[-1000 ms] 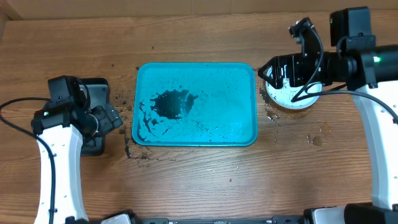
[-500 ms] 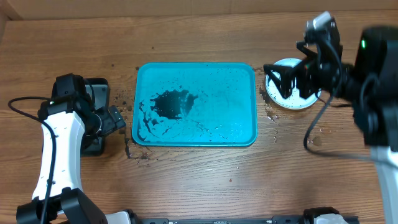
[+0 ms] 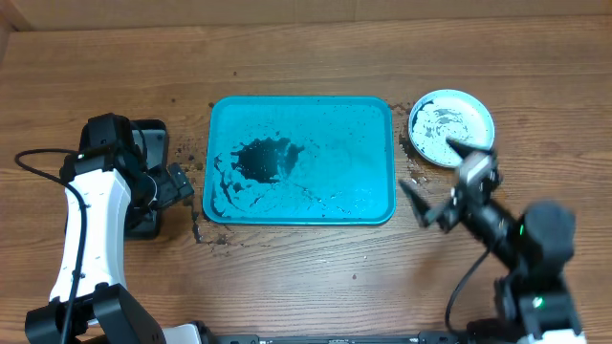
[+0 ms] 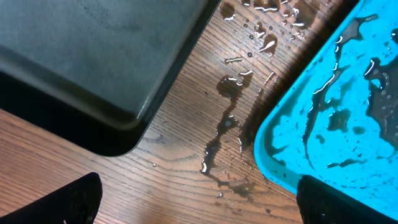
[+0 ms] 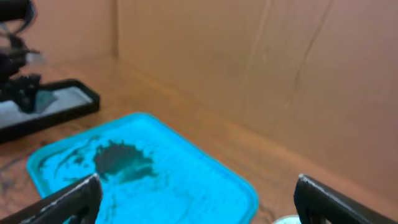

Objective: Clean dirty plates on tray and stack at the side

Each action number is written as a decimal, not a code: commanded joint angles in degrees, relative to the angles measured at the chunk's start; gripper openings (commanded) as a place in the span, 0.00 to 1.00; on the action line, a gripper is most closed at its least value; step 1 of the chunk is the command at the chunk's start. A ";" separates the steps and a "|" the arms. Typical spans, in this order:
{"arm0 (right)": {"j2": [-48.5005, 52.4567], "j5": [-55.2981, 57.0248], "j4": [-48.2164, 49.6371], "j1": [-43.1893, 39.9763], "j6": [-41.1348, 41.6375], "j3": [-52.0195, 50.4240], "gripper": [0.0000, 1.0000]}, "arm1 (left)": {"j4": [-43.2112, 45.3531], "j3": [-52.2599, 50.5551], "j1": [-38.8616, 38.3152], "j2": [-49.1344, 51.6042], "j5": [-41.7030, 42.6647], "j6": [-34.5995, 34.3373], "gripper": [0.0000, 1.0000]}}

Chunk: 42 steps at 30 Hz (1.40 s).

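From above, the right end effector (image 3: pixel 427 206) hangs over the counter (image 3: pixel 316 277), fingers apart. The smeared plate (image 3: pixel 451 128) sits near it, off the tray (image 3: pixel 301 161).

Left wrist: the left end effector (image 4: pixel 199 208) is wide apart, with the grey tray (image 4: pixel 81 62) ahead on one side and the tray on the other.

Right wrist: the tray lies ahead of the parted fingers.

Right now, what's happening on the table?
Neither arm holds anything. The turquoise tray carries no plates, only wet dark smears. One smeared plate sits on the table just right of it. The right pincer hangs open near the tray's right edge; the left pincer is open beside the grey tray.
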 commanded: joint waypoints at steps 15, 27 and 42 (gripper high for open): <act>-23.69 5.81 9.92 0.22 0.04 -22.10 1.00 | 0.00 -0.22 -0.37 0.42 -0.59 -1.01 1.00; -32.26 13.20 8.22 0.22 0.09 -24.55 1.00 | 0.00 -0.22 -0.37 0.42 -0.59 -1.01 1.00; -34.56 24.57 -5.46 0.17 1.38 -24.50 1.00 | 0.00 -0.22 -0.37 0.42 -0.59 -1.01 1.00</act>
